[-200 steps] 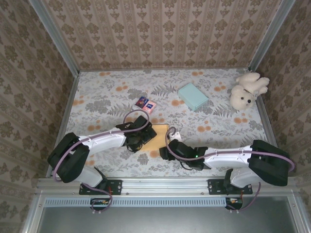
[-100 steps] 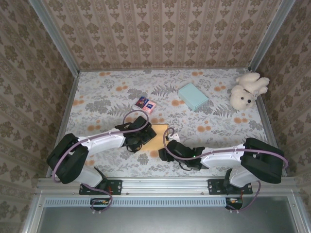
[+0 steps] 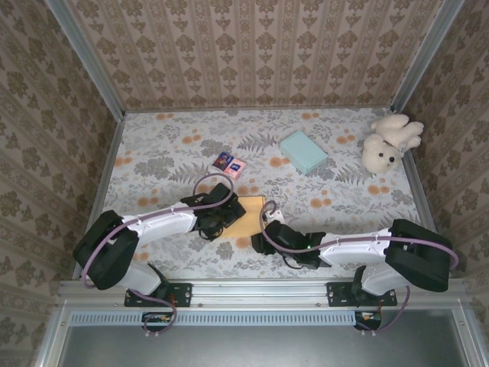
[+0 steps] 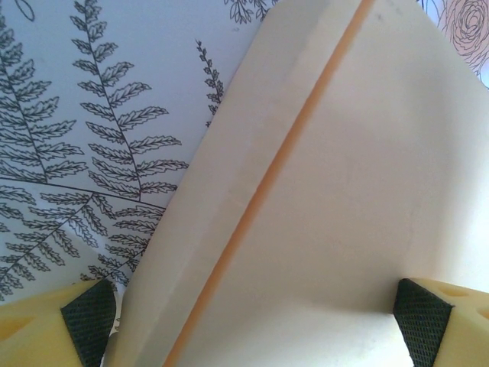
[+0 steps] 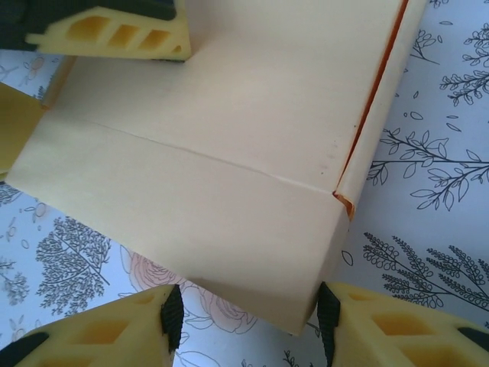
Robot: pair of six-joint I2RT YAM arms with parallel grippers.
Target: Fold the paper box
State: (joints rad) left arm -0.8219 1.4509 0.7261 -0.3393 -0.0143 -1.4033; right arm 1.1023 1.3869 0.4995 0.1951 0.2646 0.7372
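The paper box (image 3: 251, 211) is a flat cream carton with an orange seam, lying on the floral cloth between the two arms. In the left wrist view its broad panel (image 4: 336, 191) runs between the fingers of my left gripper (image 4: 256, 329), which stands wide open astride it. My left gripper (image 3: 224, 216) sits at the box's left side. My right gripper (image 3: 260, 238) is at the near edge. The box's near corner (image 5: 252, 252) sits between its pads: the right pad (image 5: 328, 321) is at the corner's edge and the left pad (image 5: 172, 317) is still apart, so my right gripper (image 5: 250, 319) is open.
A teal box (image 3: 303, 151) lies at the back, a white plush toy (image 3: 390, 141) at the back right, and two small packets, one dark and one pink, behind the left arm. Patterned walls close in three sides. The left gripper's yellow fingers straddle the box's left side.
My right gripper's jaws have narrowed around the box's near corner, and that arm has shifted slightly. The left gripper and the box stay where they were.
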